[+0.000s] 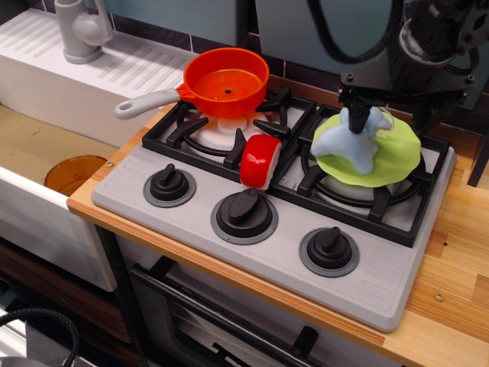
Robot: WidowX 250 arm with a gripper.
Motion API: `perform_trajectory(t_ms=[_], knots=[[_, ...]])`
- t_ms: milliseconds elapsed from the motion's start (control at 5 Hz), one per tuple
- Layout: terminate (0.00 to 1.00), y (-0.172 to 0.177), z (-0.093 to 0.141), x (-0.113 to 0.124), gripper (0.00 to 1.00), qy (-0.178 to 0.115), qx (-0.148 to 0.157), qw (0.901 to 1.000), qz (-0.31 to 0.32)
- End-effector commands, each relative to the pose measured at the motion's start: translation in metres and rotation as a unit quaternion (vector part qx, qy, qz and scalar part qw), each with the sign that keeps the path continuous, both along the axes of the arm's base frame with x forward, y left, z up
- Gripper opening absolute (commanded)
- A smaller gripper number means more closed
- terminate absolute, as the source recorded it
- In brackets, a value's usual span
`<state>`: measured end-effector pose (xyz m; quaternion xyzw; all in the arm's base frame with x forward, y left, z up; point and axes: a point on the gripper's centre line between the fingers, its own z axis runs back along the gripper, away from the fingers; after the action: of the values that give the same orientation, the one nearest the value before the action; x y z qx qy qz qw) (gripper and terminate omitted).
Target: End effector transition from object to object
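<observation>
From here the end effector hangs over the right burner with its thin fingers open at the top of the blue cloth on the green plate, so the crossing to the orange pan looks not yet begun.

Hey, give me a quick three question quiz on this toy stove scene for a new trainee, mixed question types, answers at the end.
1. True or false: the orange pan sits on the left burner.
2. What lies on the green plate? A) blue cloth B) spoon C) sponge
3. Fill in: the red and white object rests between the two ____.

Key: 1 true. 2 A; the gripper is at the blue cloth. 3 burners.
</observation>
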<state>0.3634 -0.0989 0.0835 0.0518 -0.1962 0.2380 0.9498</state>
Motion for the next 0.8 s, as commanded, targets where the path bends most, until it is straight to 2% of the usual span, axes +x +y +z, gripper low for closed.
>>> perform_trajectory(t_ms=[0, 200, 600], knots=[[0.00, 0.002, 0.056, 0.004, 1.00, -0.019, 0.009, 0.9997, -0.011], [0.00, 0.015, 0.066, -0.001, 1.00, -0.012, 0.022, 0.9995, -0.020], [0.00, 0.057, 0.069, -0.009, 1.00, -0.004, 0.046, 0.9981, -0.041]])
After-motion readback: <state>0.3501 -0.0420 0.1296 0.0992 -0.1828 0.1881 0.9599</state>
